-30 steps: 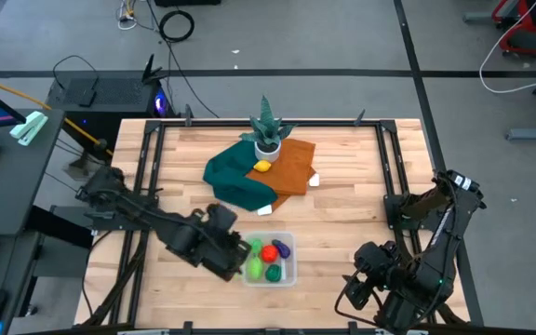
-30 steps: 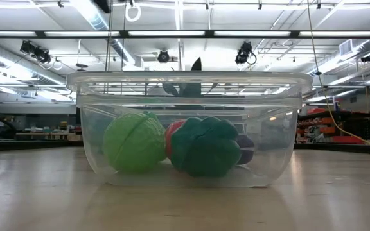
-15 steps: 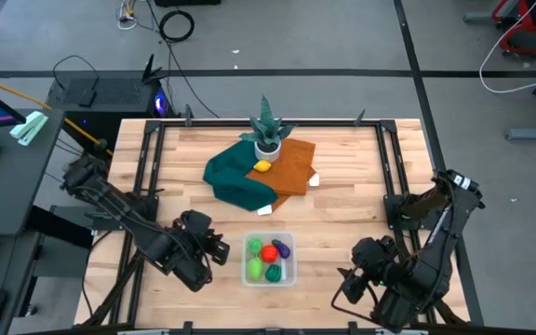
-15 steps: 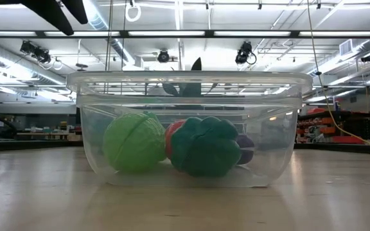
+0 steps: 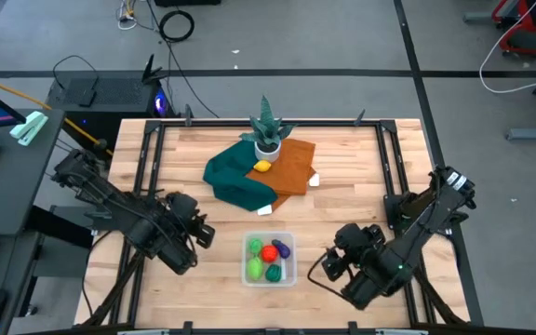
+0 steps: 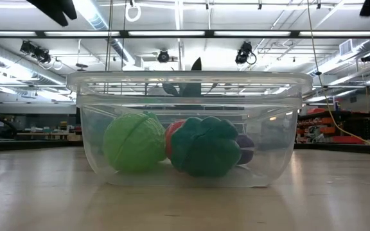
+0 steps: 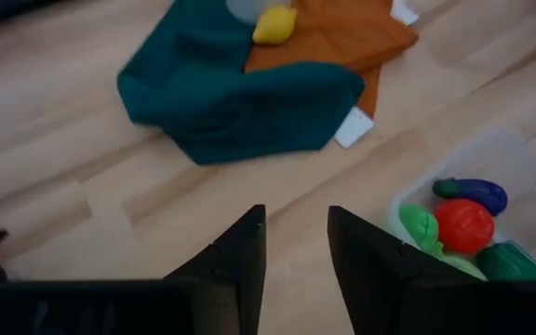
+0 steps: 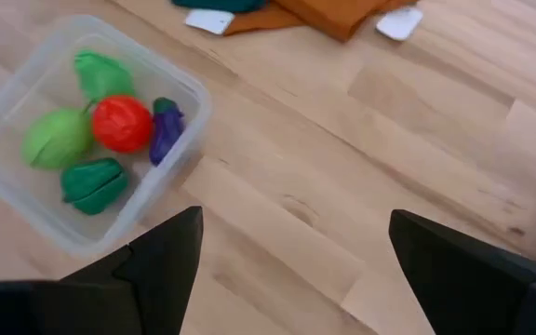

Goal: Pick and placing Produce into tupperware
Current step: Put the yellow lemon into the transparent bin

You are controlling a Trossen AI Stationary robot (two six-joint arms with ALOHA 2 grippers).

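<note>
Now, tupperware (image 5: 269, 260) between both tools, left tool (image 5: 200, 234) empty, narrowly parted, right tool (image 5: 327, 267) spread wide.

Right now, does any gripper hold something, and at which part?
Nothing is held. The left gripper and the right gripper both show empty gaps between their fingers.

Two dark arms here, both matte black from base to tip, built of chunky, boxy joint housings linked by slimmer segments. Thin black cables loop along the right arm near its lower joints. The left end effector (image 7: 296, 270) shows two flat, black, wedge-shaped fingers with squared tips. The right end effector (image 8: 291, 270) carries broader, angular black fingers with bevelled edges.
</note>
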